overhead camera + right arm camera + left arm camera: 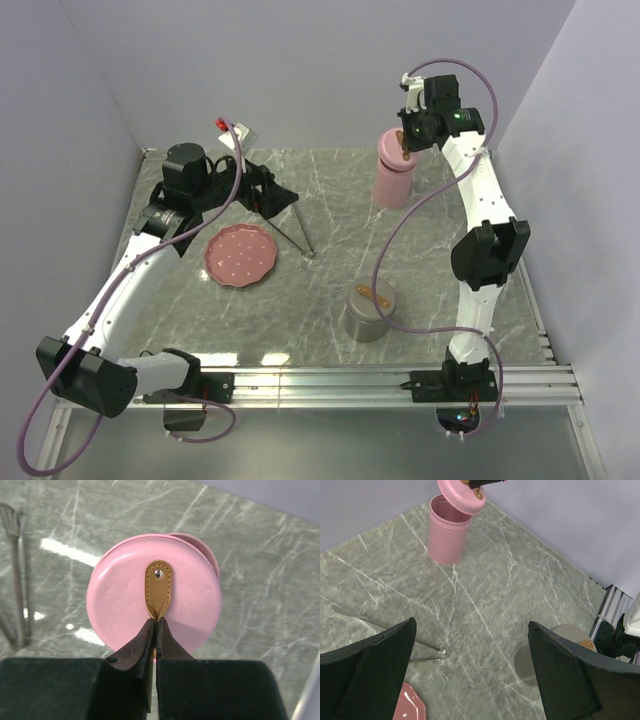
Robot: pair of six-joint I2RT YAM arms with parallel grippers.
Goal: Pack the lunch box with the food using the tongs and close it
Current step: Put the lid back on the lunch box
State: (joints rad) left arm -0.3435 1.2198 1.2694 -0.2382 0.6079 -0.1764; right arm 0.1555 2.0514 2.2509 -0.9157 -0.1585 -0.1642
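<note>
Marble tabletop [335, 215], tongs [297, 236] near plate [211, 262]

The left arm is bending up from the lower left of the frame, with the left gripper [278, 205] hanging, fingers spread wide, over the upper-left part of the grey marble table [440, 290]. It is hanging just beside the upper end of the silver tongs [297, 232], which are lying flat and slanting down toward the centre, right of the pink plate [240, 255]. At the upper right, the right gripper [405, 140] is pinching the brown tab on the pink lid [390, 147] lifted off the upright pink cylindrical container [392, 185], while a round steel canister [368, 318] with a brown-tabbed lid is standing lower, right of centre, well apart.
</note>
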